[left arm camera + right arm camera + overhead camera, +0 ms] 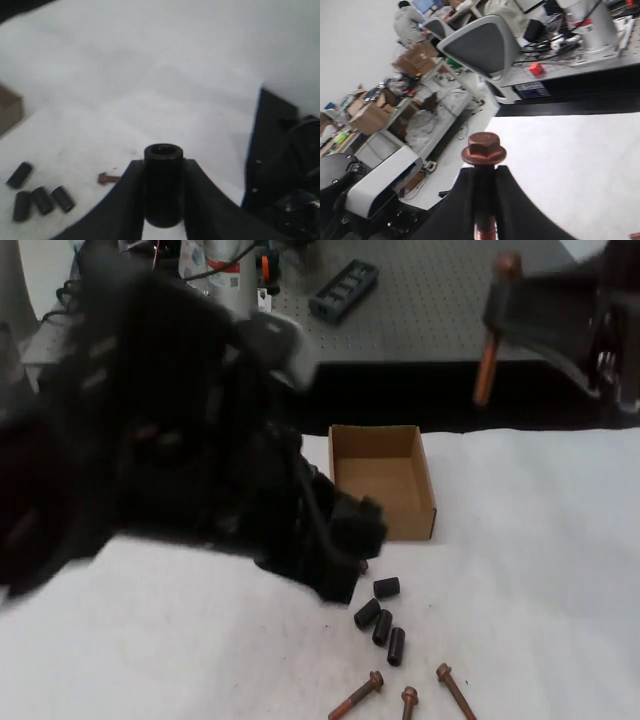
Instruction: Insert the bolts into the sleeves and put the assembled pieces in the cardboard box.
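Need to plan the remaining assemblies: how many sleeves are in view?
5: one sleeve in the left gripper, four on the cloth near the box. The arm may hide others.

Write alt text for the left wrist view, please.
The left tool grips a black sleeve, its open end toward the camera. Beyond it on the white cloth lie four loose sleeves, a copper bolt and a corner of the cardboard box.
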Controlling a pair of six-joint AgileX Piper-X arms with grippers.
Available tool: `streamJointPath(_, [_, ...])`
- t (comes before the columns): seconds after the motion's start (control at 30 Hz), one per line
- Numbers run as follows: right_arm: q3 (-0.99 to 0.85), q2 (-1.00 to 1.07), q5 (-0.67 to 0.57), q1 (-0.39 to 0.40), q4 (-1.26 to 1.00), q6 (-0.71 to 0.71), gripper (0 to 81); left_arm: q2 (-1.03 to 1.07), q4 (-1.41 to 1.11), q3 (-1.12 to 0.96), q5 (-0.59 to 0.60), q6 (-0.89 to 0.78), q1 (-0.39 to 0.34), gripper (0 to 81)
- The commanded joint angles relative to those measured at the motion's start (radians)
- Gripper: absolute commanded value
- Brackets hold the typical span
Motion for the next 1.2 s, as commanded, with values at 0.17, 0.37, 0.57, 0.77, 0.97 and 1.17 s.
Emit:
streamJointPath(0.17, [0.072,-0.006,0.001,0.184,-0.209,0.125,0.3,-0.016,-0.074,0.016,0.080,-0.101,-0.001,0.6])
streamJointPath(0.37, [0.121,-0.003,0.019,0.232,-0.254,0.125,0.3,-0.016,-0.076,0.016,0.089,-0.101,-0.001,0.6])
streamJointPath(0.57, [0.141,0.000,0.033,0.233,-0.250,0.125,0.3,-0.016,-0.076,0.016,0.088,-0.101,-0.001,0.6])
streamJointPath(0.77, [0.141,0.000,0.025,0.233,-0.250,0.125,0.3,-0.016,-0.086,0.016,0.088,-0.101,-0.001,0.6])
streamJointPath(0.97, [0.141,0.000,-0.033,0.233,-0.250,0.125,0.3,-0.016,-0.113,0.016,0.088,-0.118,-0.001,0.6])
streamJointPath(1.17, [0.141,0.000,-0.051,0.233,-0.239,0.125,0.3,-0.016,-0.113,0.016,0.088,-0.125,-0.001,0.6])
